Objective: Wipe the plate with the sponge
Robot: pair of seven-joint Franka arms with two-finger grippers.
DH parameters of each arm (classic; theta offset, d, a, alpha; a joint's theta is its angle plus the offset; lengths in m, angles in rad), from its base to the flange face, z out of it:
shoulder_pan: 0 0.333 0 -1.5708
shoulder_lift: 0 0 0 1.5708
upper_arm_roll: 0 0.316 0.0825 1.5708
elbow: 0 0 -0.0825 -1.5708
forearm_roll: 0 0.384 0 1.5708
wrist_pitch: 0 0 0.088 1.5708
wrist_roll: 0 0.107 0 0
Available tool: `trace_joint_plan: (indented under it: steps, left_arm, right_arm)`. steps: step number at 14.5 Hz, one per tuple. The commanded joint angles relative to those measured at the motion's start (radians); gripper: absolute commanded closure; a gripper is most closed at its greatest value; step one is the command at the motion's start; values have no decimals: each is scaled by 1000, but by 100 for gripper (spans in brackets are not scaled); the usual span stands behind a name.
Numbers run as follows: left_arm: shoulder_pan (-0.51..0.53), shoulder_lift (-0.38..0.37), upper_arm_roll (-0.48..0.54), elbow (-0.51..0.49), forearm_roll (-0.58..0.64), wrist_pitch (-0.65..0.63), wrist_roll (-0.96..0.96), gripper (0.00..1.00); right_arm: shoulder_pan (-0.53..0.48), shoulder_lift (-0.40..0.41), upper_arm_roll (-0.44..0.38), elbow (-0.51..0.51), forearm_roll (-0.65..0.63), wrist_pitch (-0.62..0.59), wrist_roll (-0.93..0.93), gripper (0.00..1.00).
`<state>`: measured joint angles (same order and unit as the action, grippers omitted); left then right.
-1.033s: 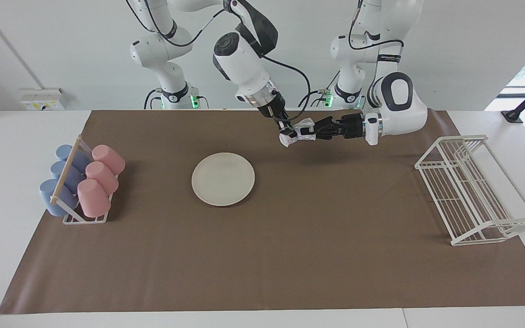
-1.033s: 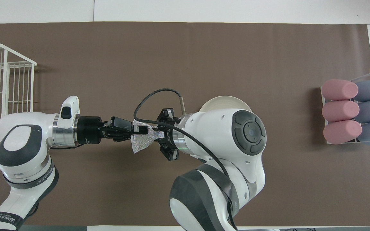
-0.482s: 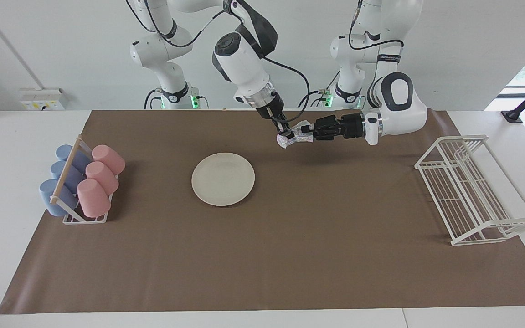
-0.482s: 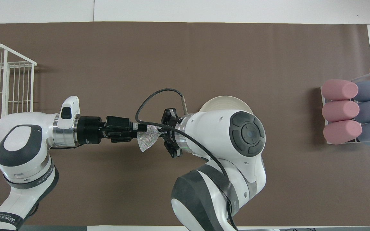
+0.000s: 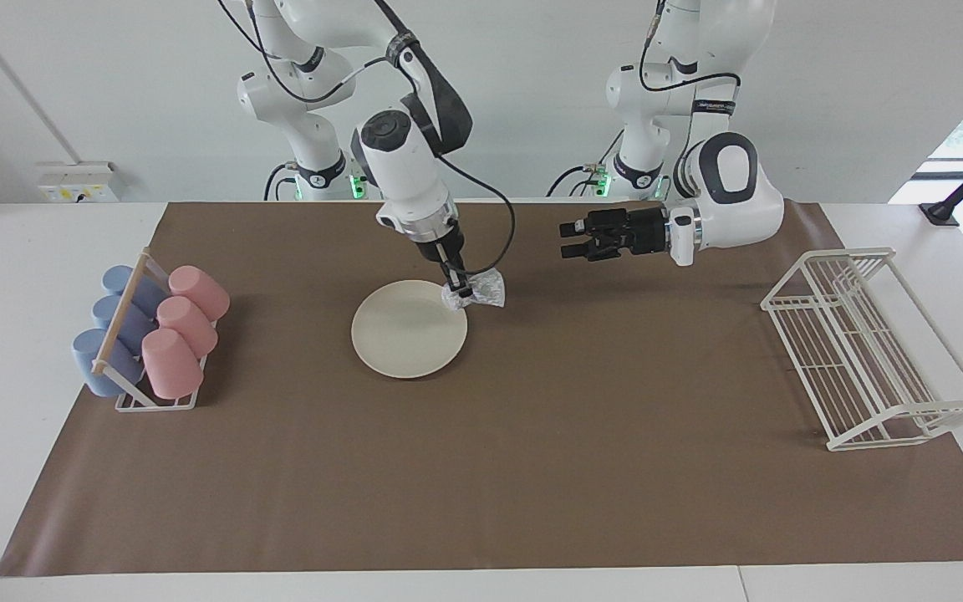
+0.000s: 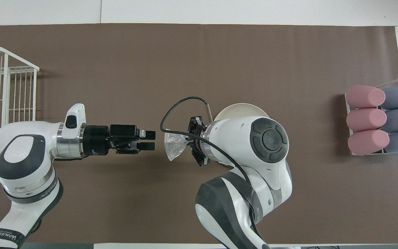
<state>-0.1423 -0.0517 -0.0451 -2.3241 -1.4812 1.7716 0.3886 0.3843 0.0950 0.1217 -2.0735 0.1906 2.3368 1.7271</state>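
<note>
The cream-white plate [image 5: 409,329] lies flat on the brown mat; in the overhead view only its rim [image 6: 242,110] shows past the right arm. My right gripper [image 5: 461,291] points down, shut on the silvery sponge [image 5: 486,290], which hangs at the plate's edge toward the left arm's end. I cannot tell whether the sponge [image 6: 173,148] touches the plate. My left gripper [image 5: 569,239] hovers level over the mat beside the sponge, open and holding nothing, its fingers [image 6: 149,133] apart from the sponge.
A rack of pink and blue cups [image 5: 151,334] stands at the right arm's end of the mat. A white wire rack [image 5: 858,343] stands at the left arm's end. The brown mat [image 5: 532,468] covers most of the table.
The left gripper has opened and let go of the sponge. The right arm has carried the sponge away from it, down to the plate's edge.
</note>
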Motion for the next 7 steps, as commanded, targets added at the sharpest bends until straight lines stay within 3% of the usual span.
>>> trace_joint_plan:
  steps: [1, 4, 7]
  left_arm:
    - [-13, -11, 10, -18, 39, 28, 15, 0]
    - [-3, -7, 10, -14, 174, 51, 12, 0]
    - [-11, -4, 10, -8, 324, 87, 1, 0]
  right_arm:
    - [-42, -15, 12, -62, -48, 22, -76, 100]
    - [-55, 2, 13, -144, -48, 117, -124, 100]
    - [-41, 66, 13, -146, -48, 161, -116, 100]
